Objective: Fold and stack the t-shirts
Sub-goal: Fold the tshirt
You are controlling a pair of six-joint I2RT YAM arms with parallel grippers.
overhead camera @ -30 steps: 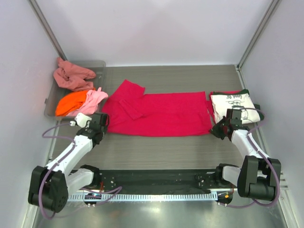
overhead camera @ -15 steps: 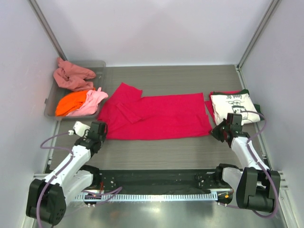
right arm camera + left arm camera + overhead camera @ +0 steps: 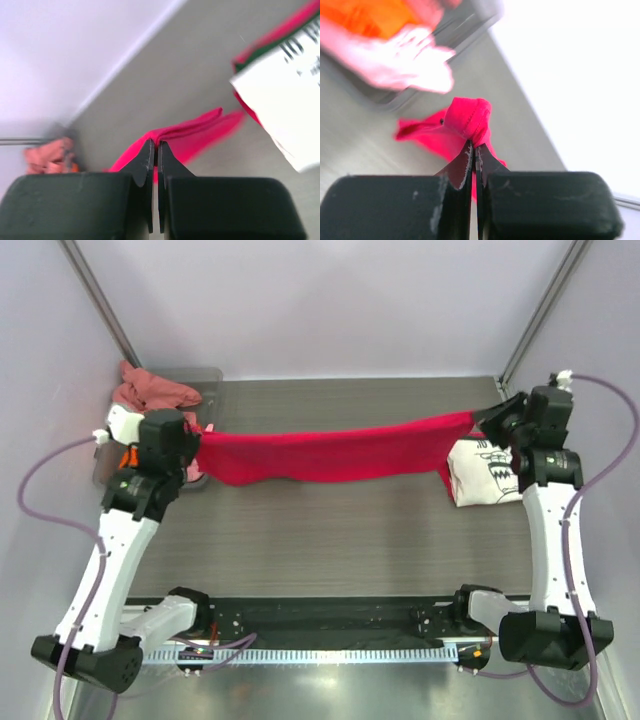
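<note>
- Crimson-red t-shirt, where is it?
- It hangs as one long band between the two arms, across the middle of the table. It sags a little in the centre. Whether its lower edge touches the wood, I cannot tell.
- Please begin from the left. What is there?
- In the far left corner stands a grey bin. A salmon-pink t-shirt lies on its far end. The left wrist view is blurred, but it shows also an orange t-shirt and a light pink t-shirt in the bin. The pink one hangs over the rim.
- And the left pincer?
- The left pincer is closed on the bunched left end of the crimson cloth, just beside the bin. Seen from above, the left arm covers the near part of the bin.
- And on the right side?
- The right pincer is closed too. It pinches the right end of the same shirt, raised near the far right corner.
- Does something stand in the way there?
- Yes. A folded cream t-shirt with dark print lies at the right edge of the table. Under it the edge of a dark green t-shirt shows. Another red shirt shows from under the left border of the cream one. From above, the right arm covers its right side.
</note>
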